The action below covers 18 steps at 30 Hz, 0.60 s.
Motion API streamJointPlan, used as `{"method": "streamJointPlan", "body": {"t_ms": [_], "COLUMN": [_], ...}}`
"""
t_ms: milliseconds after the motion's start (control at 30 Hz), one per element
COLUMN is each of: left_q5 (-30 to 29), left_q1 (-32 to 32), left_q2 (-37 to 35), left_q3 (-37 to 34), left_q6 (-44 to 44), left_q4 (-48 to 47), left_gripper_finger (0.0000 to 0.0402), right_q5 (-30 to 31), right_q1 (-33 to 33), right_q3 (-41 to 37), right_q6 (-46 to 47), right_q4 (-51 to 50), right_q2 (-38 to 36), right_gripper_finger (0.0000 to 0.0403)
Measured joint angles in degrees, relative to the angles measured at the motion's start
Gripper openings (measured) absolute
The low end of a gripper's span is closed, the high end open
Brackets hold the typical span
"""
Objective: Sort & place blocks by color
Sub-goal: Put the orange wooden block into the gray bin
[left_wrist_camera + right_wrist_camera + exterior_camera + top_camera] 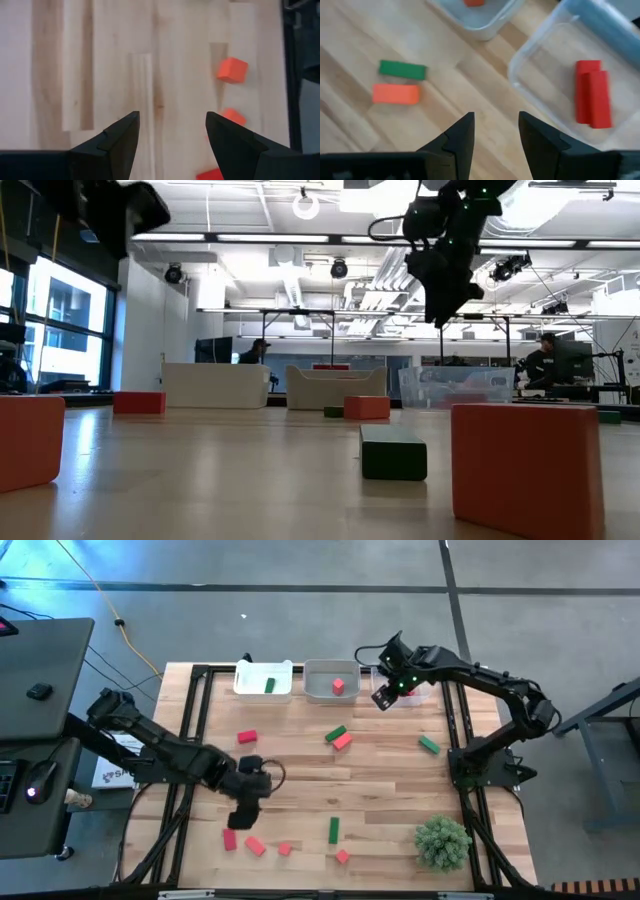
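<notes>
Green, red and salmon blocks lie scattered on the wooden table. A salmon cube (232, 69) and two more salmon blocks (233, 116) lie near the front left, just beside my left gripper (172, 117). That gripper hovers open above bare wood (245, 808). My right gripper (496, 116) hangs open and empty near the clear tray (545, 55), which holds two red blocks (592, 97). A green bar (402, 69) and a salmon bar (395, 93) lie side by side mid-table.
A white tray (263, 680) with a green block and a grey tray (332, 680) with a salmon block stand along the far edge. A bushy green ball (442, 842) sits front right. More green blocks (334, 830) (429, 745) and a red one (247, 737) lie loose.
</notes>
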Motion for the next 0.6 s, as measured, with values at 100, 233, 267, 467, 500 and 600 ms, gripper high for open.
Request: {"method": "streamJointPlan", "body": {"t_ms": [100,233,267,467,500,600], "left_q5": [-0.2,-0.3,-0.3,-0.2,-0.1,0.6], "left_q1": [-3.0,-6.7,-7.5,-11.4,-11.8,-12.9], "left_q2": [0.5,2.7,3.7,9.8,10.8,13.7], "left_q3": [0.0,0.0,0.0,0.0,0.0,0.0], "left_q6": [0.0,0.0,0.0,1.5,1.8,2.0], "left_q4": [0.7,1.5,1.6,3.5,4.0,4.8], "left_gripper_finger": [0.0218,0.0218,0.0218,0.0218,0.0218,0.0218], "right_q5": [0.0,0.0,0.1,1.1,1.2,1.2], "right_q1": [2.8,5.6,6.2,9.1,9.4,10.1], "right_q3": [0.0,0.0,0.0,0.0,0.0,0.0], "right_q6": [1.0,2.5,2.8,4.5,4.7,4.7], "right_q4": [0.0,0.3,0.3,0.3,0.3,0.3], "right_q2": [0.0,0.0,0.0,0.0,0.0,0.0], "right_gripper_finger": [0.0142,0.0142,0.0142,0.0142,0.0142,0.0142]}}
